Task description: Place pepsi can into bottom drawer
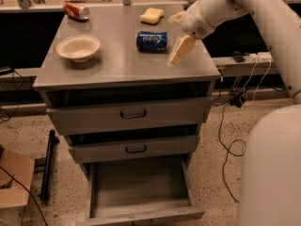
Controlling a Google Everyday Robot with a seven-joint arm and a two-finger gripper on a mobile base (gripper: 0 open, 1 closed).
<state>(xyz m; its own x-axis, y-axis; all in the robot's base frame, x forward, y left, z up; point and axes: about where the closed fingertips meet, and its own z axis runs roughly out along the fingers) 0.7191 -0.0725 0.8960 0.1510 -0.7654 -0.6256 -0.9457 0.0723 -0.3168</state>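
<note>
The pepsi can, dark blue with white lettering, lies on its side on the grey cabinet top, near the middle right. My gripper hangs just to the right of the can, a little above the top, open and empty. One cream finger points down toward the front and the other sits behind. The bottom drawer is pulled out below the two upper drawers and holds nothing.
A beige bowl stands at the left of the top. A red-orange can lies at the back left and a yellow sponge at the back. Cables run across the floor on the right. A cardboard box and a black bar are at the left.
</note>
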